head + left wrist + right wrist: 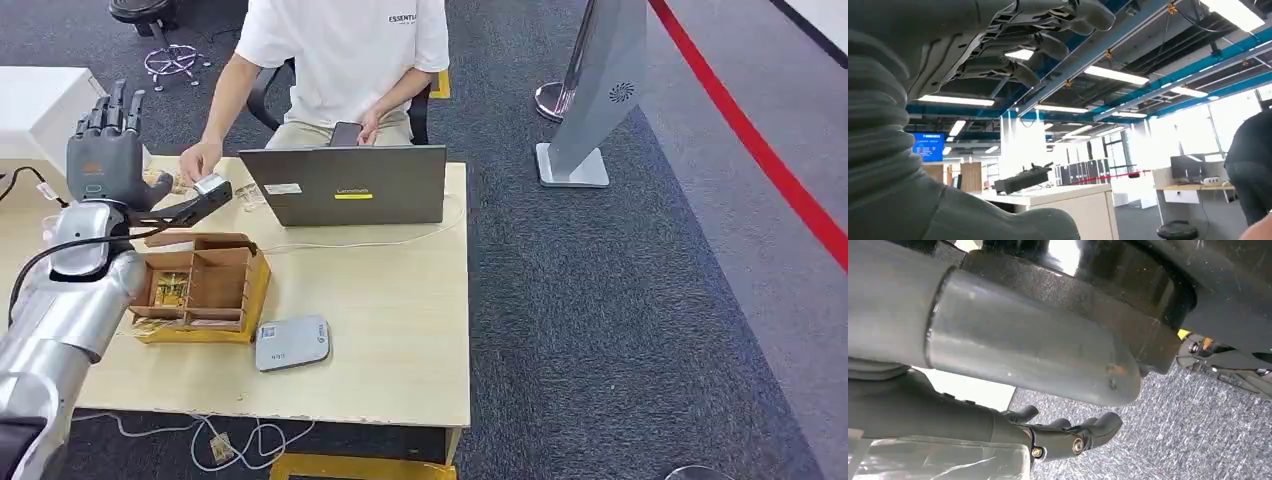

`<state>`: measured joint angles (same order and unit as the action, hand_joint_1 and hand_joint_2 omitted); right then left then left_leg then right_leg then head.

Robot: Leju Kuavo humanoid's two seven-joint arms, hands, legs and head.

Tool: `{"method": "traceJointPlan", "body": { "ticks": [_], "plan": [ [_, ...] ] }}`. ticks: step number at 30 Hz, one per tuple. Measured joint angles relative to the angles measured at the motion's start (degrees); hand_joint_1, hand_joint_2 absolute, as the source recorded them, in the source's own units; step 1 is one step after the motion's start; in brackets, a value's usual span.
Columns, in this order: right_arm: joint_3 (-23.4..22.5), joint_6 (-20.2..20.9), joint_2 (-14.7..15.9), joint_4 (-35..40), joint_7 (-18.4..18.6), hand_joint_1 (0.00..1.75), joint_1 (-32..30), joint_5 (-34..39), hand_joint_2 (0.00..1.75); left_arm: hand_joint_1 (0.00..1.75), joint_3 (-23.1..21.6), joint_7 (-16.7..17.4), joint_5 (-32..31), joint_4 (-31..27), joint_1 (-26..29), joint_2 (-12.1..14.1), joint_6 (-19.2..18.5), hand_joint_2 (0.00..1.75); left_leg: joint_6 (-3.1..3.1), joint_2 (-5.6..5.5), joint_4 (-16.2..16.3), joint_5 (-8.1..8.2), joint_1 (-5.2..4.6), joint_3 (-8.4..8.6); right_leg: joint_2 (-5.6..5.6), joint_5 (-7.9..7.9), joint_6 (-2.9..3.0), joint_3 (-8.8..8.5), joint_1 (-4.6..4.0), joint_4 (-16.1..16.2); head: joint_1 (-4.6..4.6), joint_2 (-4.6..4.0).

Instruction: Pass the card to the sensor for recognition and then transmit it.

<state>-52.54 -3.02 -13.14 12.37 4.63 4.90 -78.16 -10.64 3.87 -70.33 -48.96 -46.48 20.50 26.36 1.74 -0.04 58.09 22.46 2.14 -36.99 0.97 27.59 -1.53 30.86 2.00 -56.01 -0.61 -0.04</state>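
Note:
My left hand is raised over the table's far left corner, palm toward the person, fingers straight up and apart with nothing in them; the fingers show against the ceiling. Just right of it is my left wrist camera on its slanted black bracket. A person's hand rests right behind the camera head. Small tan cards lie in a wooden box. My right hand hangs over the carpet, fingers loosely bent, holding nothing.
A grey flat pad lies by the front right corner of the box. A grey laptop stands open at the table's far edge before the seated person, who holds a phone. A cable crosses the tabletop.

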Motion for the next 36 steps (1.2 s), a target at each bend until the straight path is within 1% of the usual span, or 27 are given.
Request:
{"method": "traceJointPlan", "body": {
  "ticks": [2, 4, 5, 6, 7, 9, 10, 11, 12, 13, 14, 16, 17, 18, 19, 20, 22, 24, 25, 26, 27, 29, 30, 31, 32, 34, 36],
  "plan": [
    [-0.02, -0.02, 0.02, 0.00, 0.00, 0.00, -0.01, 0.26, 0.00, 0.00, 0.15, -1.26, 1.93, -1.11, 1.32, 0.13, -0.22, 1.75, 0.00, 0.00, -0.01, 0.00, 0.00, 0.01, 0.01, 0.00, 0.00, -0.03, 0.00, 0.00, 0.00, -0.02],
    [-0.04, -0.07, 0.00, 0.00, 0.00, 0.00, -0.05, 1.05, 0.00, 0.00, 1.07, -3.16, 6.97, -6.42, 5.40, 0.83, -0.98, 1.75, 0.02, 0.08, -0.06, 0.02, -0.04, 0.04, 0.11, 0.00, 0.00, -0.23, 0.01, -0.02, -0.02, 0.00],
    [-0.04, -0.09, 0.00, 0.00, 0.00, 0.00, -0.07, 1.18, 0.00, 0.00, 1.58, -3.39, 7.95, -7.56, 7.68, 1.10, -1.16, 1.75, 0.04, 0.14, -0.06, 0.04, -0.06, 0.04, 0.19, 0.00, 0.00, -0.22, 0.02, -0.03, -0.02, -0.02],
    [-0.13, -0.18, 0.00, 0.00, 0.00, 0.00, -0.15, 1.88, 0.00, 0.00, 2.50, -4.22, 11.97, -13.31, 11.93, 1.69, -1.68, 1.75, 0.06, 0.22, -0.07, 0.08, -0.09, 0.05, 0.31, 0.01, 0.00, -0.20, 0.03, -0.04, 0.00, 0.00],
    [-0.31, -0.31, 0.00, 0.00, 0.00, 0.00, -0.22, 2.38, 0.00, 0.00, 3.96, -4.83, 14.50, -19.08, 16.67, 2.58, -1.86, 1.75, 0.11, 0.37, -0.08, 0.19, -0.13, 0.16, 0.46, 0.06, 0.04, -0.19, 0.08, -0.03, 0.09, 0.00],
    [-0.79, -0.83, -0.04, -0.04, -0.46, 0.00, -0.49, 3.45, 0.00, 0.00, 8.14, -6.76, 18.10, -30.66, 28.29, 3.98, -1.44, 1.75, 0.06, 0.75, -0.10, 0.50, -0.23, 0.32, 0.84, 0.17, 0.02, -0.27, 0.17, -0.05, -0.02, -0.02],
    [-1.26, -1.40, -0.04, -0.06, -0.72, 0.00, -0.73, 4.21, 0.00, 0.00, 11.69, -9.46, 20.29, -38.32, 36.31, 4.26, -0.44, 1.75, 0.11, 1.01, -0.09, 0.68, -0.26, 0.43, 1.03, 0.30, 0.08, -0.23, 0.22, -0.03, -0.04, -0.02],
    [-1.72, -1.79, -0.04, -0.07, -1.31, 0.00, -1.00, 4.89, 0.00, 0.00, 14.99, -12.71, 22.47, -44.07, 43.14, 4.09, 0.50, 1.75, 0.01, 1.16, -0.06, 0.81, -0.28, 0.48, 1.16, 0.37, 0.09, -0.19, 0.25, -0.02, -0.11, -0.02],
    [-2.12, -2.17, -0.07, -0.07, -1.71, 0.00, -1.22, 5.44, 0.00, 0.00, 18.46, -16.78, 24.69, -49.27, 49.47, 3.25, 0.85, 1.75, -0.03, 1.21, -0.04, 0.87, -0.28, 0.46, 1.20, 0.45, 0.00, -0.03, 0.25, 0.02, -0.20, -0.02],
    [-2.55, -2.32, -0.07, -0.07, -2.03, 0.00, -1.35, 5.98, 0.00, 0.00, 22.53, -21.52, 26.89, -54.39, 54.31, 1.39, 0.38, 1.75, -0.19, 1.16, -0.04, 1.01, -0.28, 0.39, 1.10, 0.64, -0.14, -0.06, 0.25, 0.03, -0.22, 0.00],
    [-3.04, -2.38, -0.07, -0.07, -2.34, 0.00, -1.40, 6.38, 0.00, 0.00, 26.05, -25.59, 28.55, -58.42, 58.31, -0.67, -0.68, 1.75, -0.18, 0.89, -0.04, 1.01, -0.30, 0.35, 0.87, 0.81, -0.15, -0.09, 0.25, 0.05, -0.20, 0.00],
    [-3.78, -2.60, -0.09, -0.07, -2.56, 0.00, -1.43, 7.00, 0.00, 0.00, 33.52, -33.59, 31.28, -66.07, 64.62, -5.59, -5.13, 1.75, -0.21, 0.50, -0.02, 1.12, -0.34, 0.38, 0.48, 0.96, -0.18, -0.26, 0.28, 0.07, -0.15, -0.02],
    [-4.17, -2.80, -0.20, -0.07, -2.67, 0.00, -1.45, 7.21, 0.00, 0.00, 37.51, -37.29, 32.14, -69.20, 66.13, -8.73, -8.59, 1.75, -0.21, 0.35, -0.01, 1.11, -0.34, 0.36, 0.33, 0.98, -0.19, -0.29, 0.29, 0.06, -0.13, -0.02],
    [-4.57, -3.00, -0.28, -0.07, -2.69, 0.00, -1.44, 7.41, 0.00, 0.00, 41.41, -40.12, 32.90, -72.01, 67.86, -12.23, -11.57, 1.75, -0.22, 0.22, 0.01, 1.11, -0.34, 0.35, 0.17, 1.00, -0.20, -0.32, 0.29, 0.07, -0.09, -0.02],
    [-4.83, -3.12, -0.39, -0.07, -2.86, 0.00, -1.42, 7.43, 0.00, 0.00, 44.79, -41.96, 33.20, -74.45, 68.95, -14.39, -13.65, 1.75, -0.22, 0.19, 0.02, 1.11, -0.34, 0.35, 0.11, 1.01, -0.18, -0.34, 0.29, 0.07, -0.05, -0.02],
    [-4.98, -3.17, -0.44, -0.07, -2.93, 0.00, -1.42, 7.43, 0.00, 0.00, 47.52, -42.97, 33.09, -76.40, 69.52, -16.77, -15.51, 1.75, -0.25, 0.11, 0.02, 1.08, -0.34, 0.35, 0.04, 1.00, -0.18, -0.36, 0.29, 0.06, -0.09, 0.00],
    [-5.36, -3.08, -0.48, -0.07, -3.04, 0.00, -1.37, 7.45, 0.00, 0.00, 52.75, -43.54, 32.74, -79.67, 69.57, -20.34, -19.00, 1.75, -0.23, -0.05, 0.01, 1.00, -0.34, 0.35, -0.14, 1.00, -0.17, -0.46, 0.27, 0.06, -0.04, 0.00],
    [-5.79, -3.06, -0.55, -0.07, -3.08, 0.00, -1.32, 7.58, 0.00, 0.00, 57.51, -43.89, 33.18, -82.30, 69.59, -24.60, -21.34, 1.75, -0.21, -0.06, 0.00, 0.98, -0.33, 0.38, -0.17, 0.98, -0.15, -0.49, 0.27, 0.06, -0.04, -0.02],
    [-5.90, -3.08, -0.59, -0.09, -3.08, 0.00, -1.32, 7.61, 0.00, 0.00, 59.59, -43.91, 33.24, -83.19, 69.50, -26.13, -22.50, 1.75, -0.22, -0.07, 0.01, 0.98, -0.33, 0.40, -0.17, 0.98, -0.15, -0.51, 0.27, 0.06, -0.07, 0.00],
    [-6.01, -3.08, -0.66, -0.11, -3.08, 0.00, -1.32, 7.63, 0.00, 0.00, 61.91, -43.91, 32.67, -83.76, 69.22, -28.49, -24.47, 1.75, -0.26, -0.10, 0.01, 0.95, -0.33, 0.40, -0.20, 0.98, -0.15, -0.52, 0.27, 0.06, -0.04, 0.00],
    [-6.14, -3.08, -0.70, -0.11, -3.08, 0.00, -1.31, 7.63, 0.00, 0.00, 64.25, -43.91, 31.71, -83.78, 68.47, -29.99, -26.61, 1.75, -0.28, -0.16, 0.01, 0.93, -0.34, 0.38, -0.25, 0.96, -0.17, -0.54, 0.27, 0.06, -0.04, 0.00],
    [-6.29, -3.10, -0.87, -0.11, -3.08, 0.00, -1.30, 7.63, 0.00, 0.00, 70.01, -43.19, 27.43, -82.52, 65.96, -33.30, -28.13, 1.75, -0.28, -0.22, 0.01, 0.93, -0.34, 0.40, -0.31, 0.96, -0.17, -0.56, 0.27, 0.06, 0.07, 0.00],
    [-6.32, -3.10, -0.90, -0.11, -3.04, 0.00, -1.31, 7.56, 0.00, 0.00, 72.66, -42.74, 24.55, -80.80, 64.60, -34.34, -28.02, 1.75, -0.27, -0.23, 0.00, 0.93, -0.36, 0.41, -0.32, 0.96, -0.17, -0.58, 0.28, 0.06, 0.02, 0.00],
    [-6.29, -3.15, -0.94, -0.11, -2.91, 0.00, -1.30, 7.32, 0.00, 0.00, 75.39, -41.90, 19.85, -77.92, 63.29, -35.47, -27.03, 1.75, -0.27, -0.23, 0.00, 0.93, -0.36, 0.45, -0.31, 0.95, -0.15, -0.58, 0.28, 0.06, 0.02, -0.02],
    [-6.32, -3.17, -1.01, -0.11, -2.86, 0.00, -1.30, 7.23, 0.00, 0.00, 77.42, -42.19, 16.05, -74.47, 62.15, -36.13, -25.22, 1.75, -0.27, -0.21, -0.01, 0.93, -0.35, 0.47, -0.31, 0.95, -0.15, -0.58, 0.28, 0.05, -0.04, -0.02],
    [-6.32, -3.17, -1.09, -0.11, -2.67, 0.00, -1.29, 7.08, 0.00, 0.00, 80.45, -43.14, 13.18, -67.90, 60.62, -37.70, -21.27, 1.75, -0.27, -0.20, 0.00, 0.93, -0.30, 0.46, -0.30, 0.95, -0.15, -0.57, 0.24, 0.05, -0.18, 0.00],
    [-6.32, -3.21, -1.14, -0.11, -2.54, 0.00, -1.25, 7.08, 0.00, 0.00, 82.12, -43.43, 12.48, -64.45, 59.78, -38.47, -20.30, 1.75, -0.27, -0.22, 0.02, 0.94, -0.31, 0.44, -0.32, 0.96, -0.14, -0.57, 0.25, 0.05, -0.11, -0.02]
  ]
}}
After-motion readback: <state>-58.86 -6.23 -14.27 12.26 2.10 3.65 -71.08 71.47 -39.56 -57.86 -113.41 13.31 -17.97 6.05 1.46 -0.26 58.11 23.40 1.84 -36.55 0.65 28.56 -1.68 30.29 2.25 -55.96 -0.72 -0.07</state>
